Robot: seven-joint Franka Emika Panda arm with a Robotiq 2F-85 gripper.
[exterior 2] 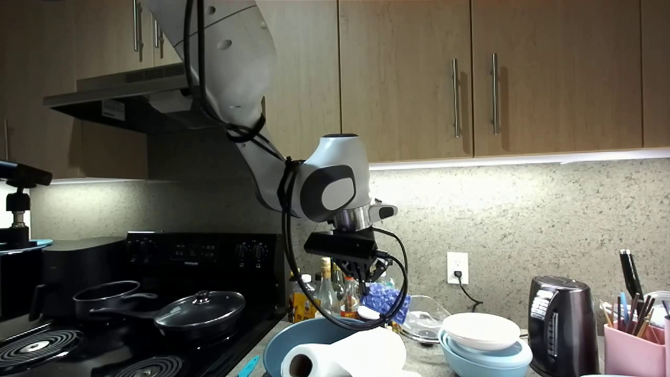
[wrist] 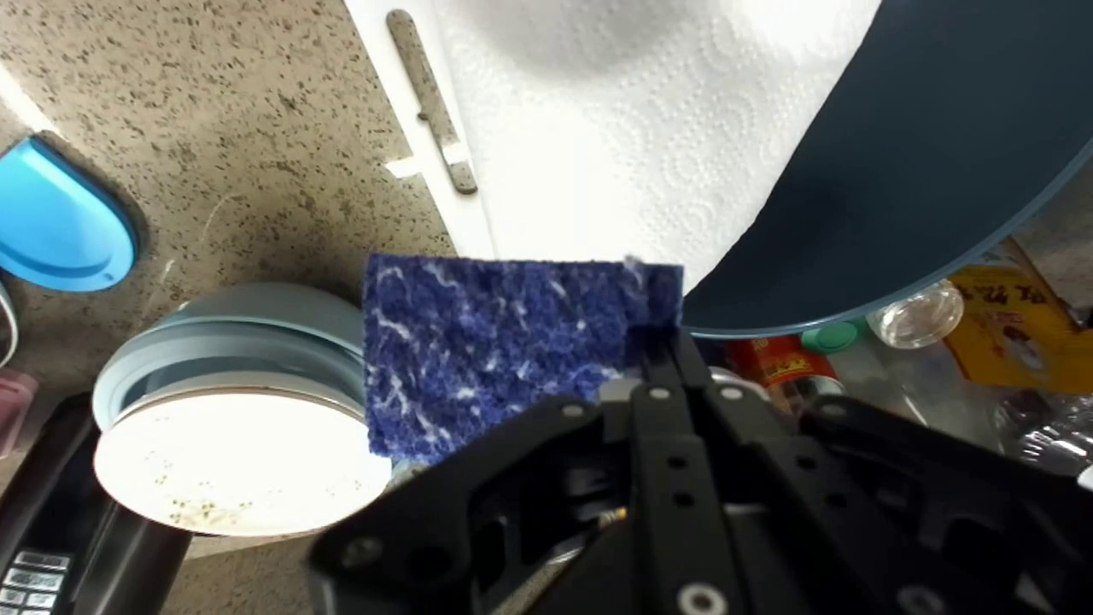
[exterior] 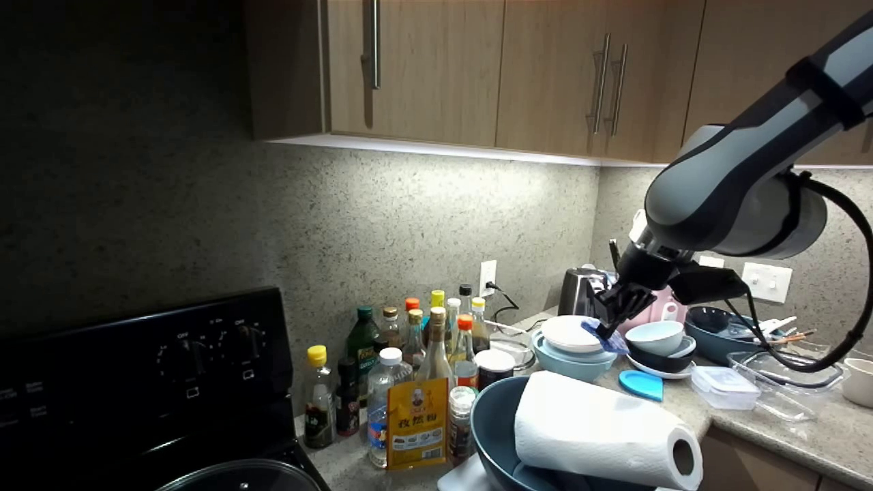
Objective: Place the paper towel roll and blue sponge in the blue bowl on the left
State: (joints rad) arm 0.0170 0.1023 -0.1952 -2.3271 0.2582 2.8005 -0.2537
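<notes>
Found the black metal two-fingered tool (wrist: pixel 670 343) clamped on one edge of the white-veined blue rectangular sponge (wrist: pixel 504 350), with most of the flat block jutting out sideways, unsupported. Judged the sponge very light, soft, rough enough to resist slipping and hard to damage; thought the edge hold adequate, though prone to let the free end droop, and a grip nearer the middle steadier. Saw it aloft near the thick, white, cylindrical paper towel roll (exterior: pixel 600 429), not yet in the large, round, glossy blue-grey bowl (exterior: pixel 496 416); could not tell whether above the rim or beyond. Saw the roll lying slantwise, partly inside the bowl, apparently overhanging the rim. Took it for light but bulky, easily dented or torn, best held gently across the middle. Noted pale-blue and white stacked bowls (exterior 2: pixel 486 348) farther out on the speckled stone bench (wrist: pixel 273 102).
</notes>
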